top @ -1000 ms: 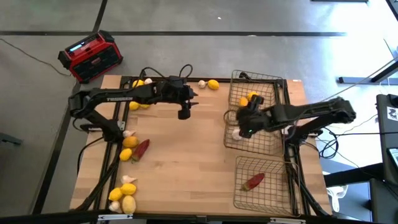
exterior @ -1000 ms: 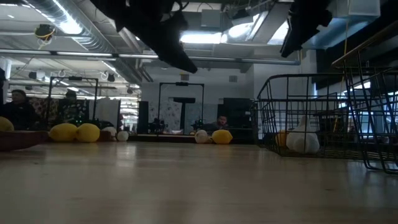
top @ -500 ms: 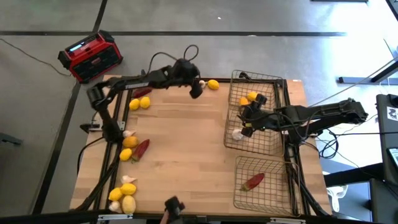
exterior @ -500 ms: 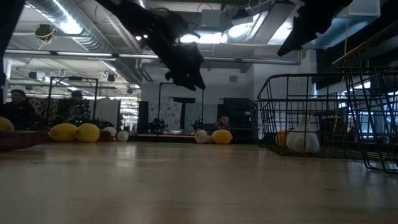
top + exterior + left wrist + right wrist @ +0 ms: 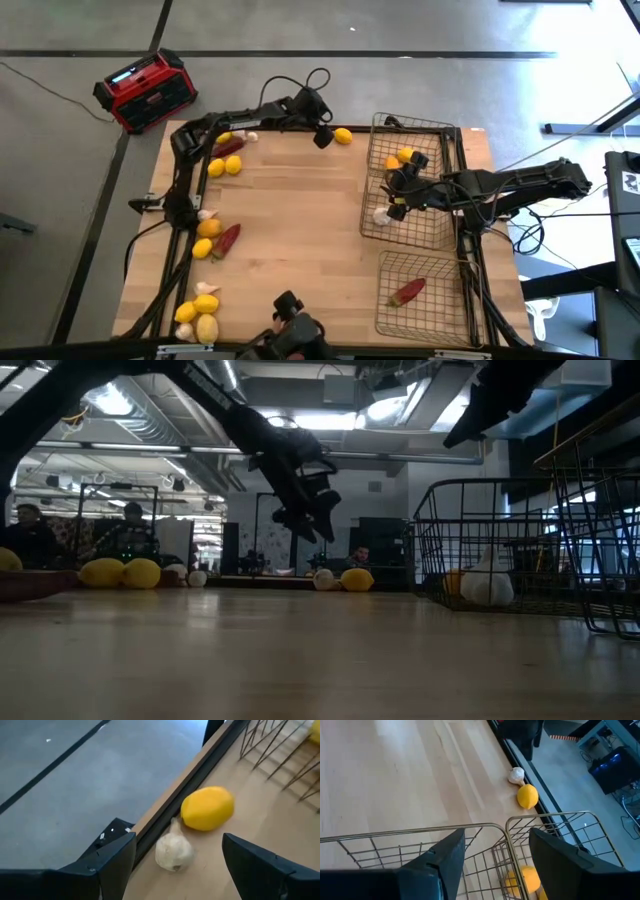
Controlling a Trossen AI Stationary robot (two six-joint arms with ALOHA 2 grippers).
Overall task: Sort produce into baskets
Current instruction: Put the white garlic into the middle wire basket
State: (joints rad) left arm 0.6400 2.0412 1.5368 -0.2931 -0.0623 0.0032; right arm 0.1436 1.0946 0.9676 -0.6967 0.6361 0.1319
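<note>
My left gripper [image 5: 322,138] [image 5: 318,525] hangs open, slanting down, at the table's far edge. Its fingers are still above a white garlic bulb [image 5: 173,851] without touching it. A lemon [image 5: 207,808] [image 5: 343,137] lies on the table just beyond the bulb. My right gripper [image 5: 392,196] [image 5: 495,865] is open with nothing in it, above the far right basket [image 5: 440,215]. That basket holds lemons [image 5: 405,156] and a garlic bulb [image 5: 381,214]. The near right basket [image 5: 445,310] holds a chili pepper [image 5: 407,291].
Lemons [image 5: 225,167], a chili [image 5: 228,148] and more lemons, garlic and a chili [image 5: 228,238] lie along the table's left side, with a cluster at the near left corner [image 5: 200,315]. A red radio [image 5: 145,90] stands on the floor beyond the table. The table's middle is bare wood.
My left gripper has swung from above the table's far middle toward the far edge and to the right. It has come lower but is still well above the garlic bulb and the lemon there. The produce has not moved.
</note>
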